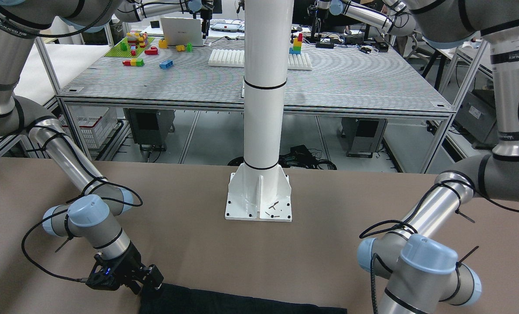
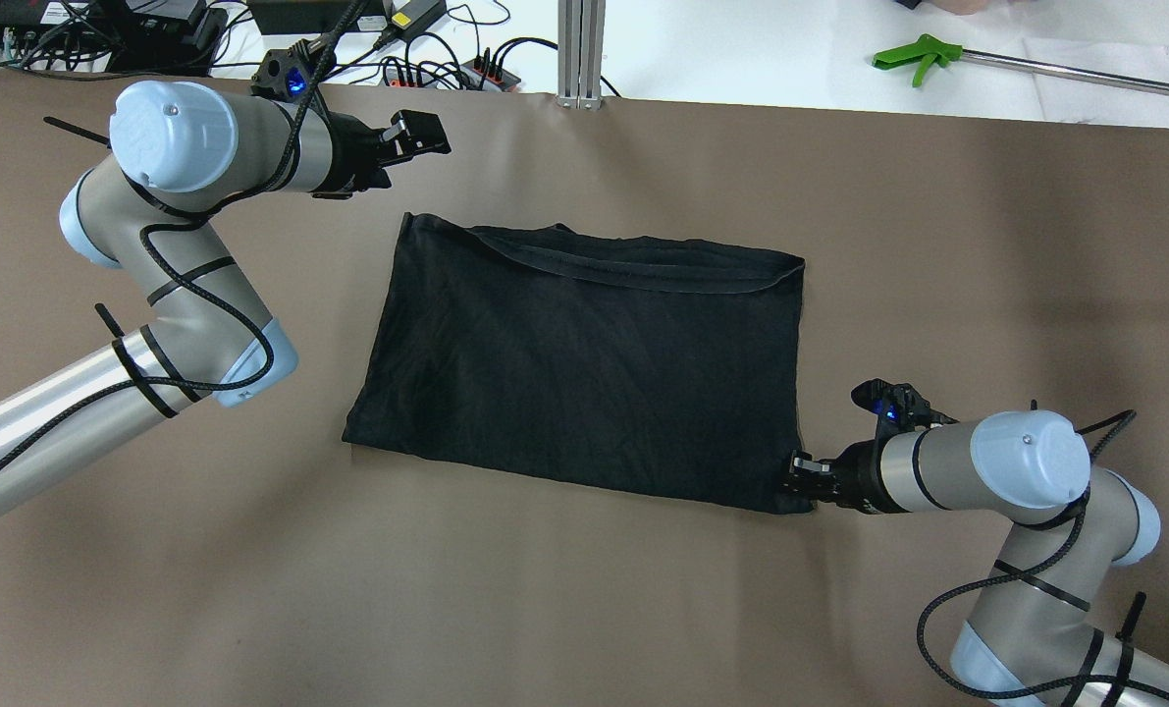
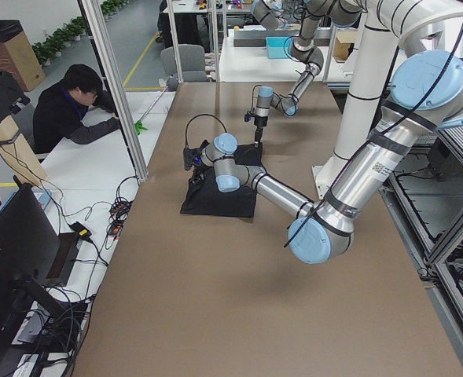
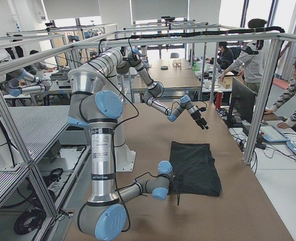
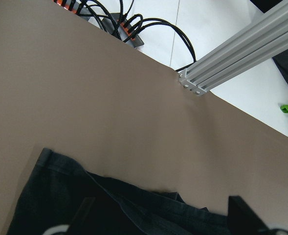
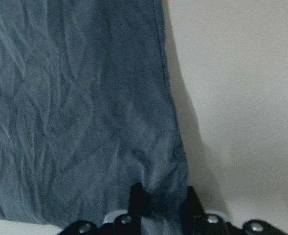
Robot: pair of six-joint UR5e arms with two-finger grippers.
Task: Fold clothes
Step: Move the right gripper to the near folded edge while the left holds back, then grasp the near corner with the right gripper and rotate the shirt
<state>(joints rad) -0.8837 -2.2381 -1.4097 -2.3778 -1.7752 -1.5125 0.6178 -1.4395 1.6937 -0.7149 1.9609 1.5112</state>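
The black garment point(image 2: 584, 363) lies flat in the middle of the brown worktop point(image 2: 937, 245), as a rough rectangle with a hemmed band along its far edge. The right gripper point(image 2: 798, 481) is at the near right corner. In its wrist view the fingers point(image 6: 140, 197) stand half open with a ridge of fabric between them, so I judge that it is closing on this corner. The left gripper point(image 2: 425, 135) hovers just beyond the far left corner and does not touch the cloth. Its fingers point(image 5: 241, 210) are wide apart.

The step in hand seems to be to take two corners for a fold. To do it well, the left gripper should come down exactly on the far left corner and take all layers there, not only the upper one. Then both arms should lift only a little and move together, so that the thin cloth does not stretch or slide. The right grip will be very close to the edge, so a quick pull may lose it.

Some things are not clear. I cannot tell how many layers the right fingers will take, because the fabric covers their tips. No light mark shows on the cloth. The front-facing view cuts the garment at its lower border and shows no left gripper. In the side views both grippers are too small to judge.
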